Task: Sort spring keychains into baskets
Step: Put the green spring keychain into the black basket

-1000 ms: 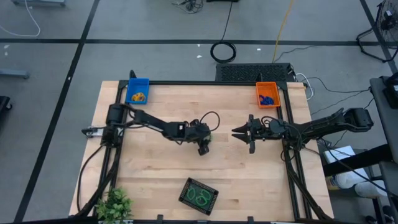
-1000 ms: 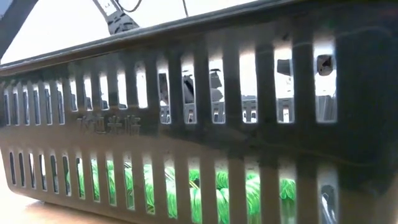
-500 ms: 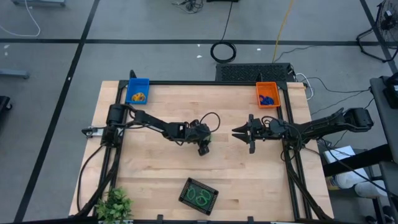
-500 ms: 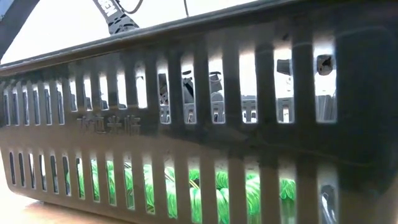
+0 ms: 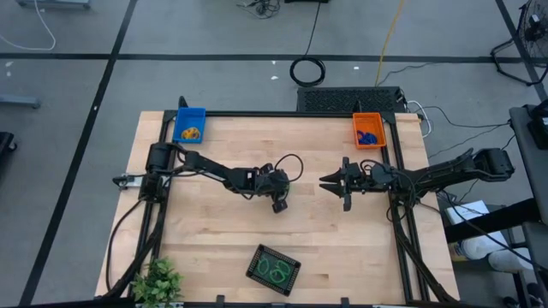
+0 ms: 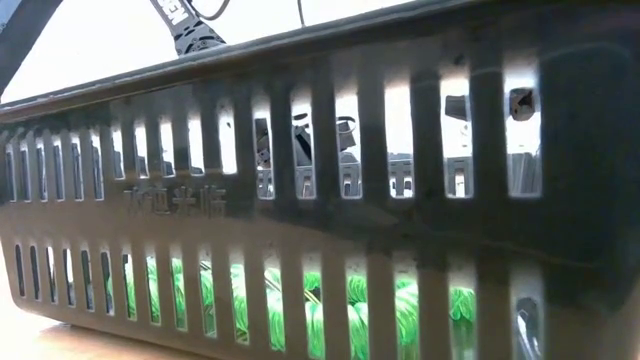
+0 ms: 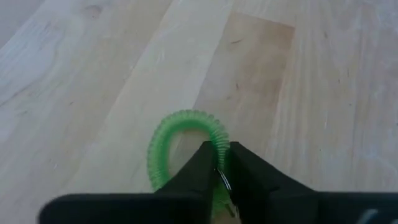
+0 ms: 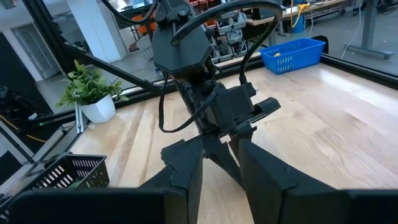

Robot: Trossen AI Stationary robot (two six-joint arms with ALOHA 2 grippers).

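Two green spring keychains [image 5: 273,270] in black basket [image 5: 259,257] at near edge; left end effector [image 5: 281,204] mid-surface, clenched on green spring keychain [image 7: 186,146]; right end effector [image 5: 326,181] beside, released; blue basket [image 5: 178,126], orange basket [image 5: 378,127] at far corners.

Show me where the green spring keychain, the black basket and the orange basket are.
green spring keychain [image 7: 186,127]: left wrist view, top of its coiled loop.
black basket [image 5: 259,256]: high view, its upper left rim.
orange basket [image 5: 368,117]: high view, its far rim.
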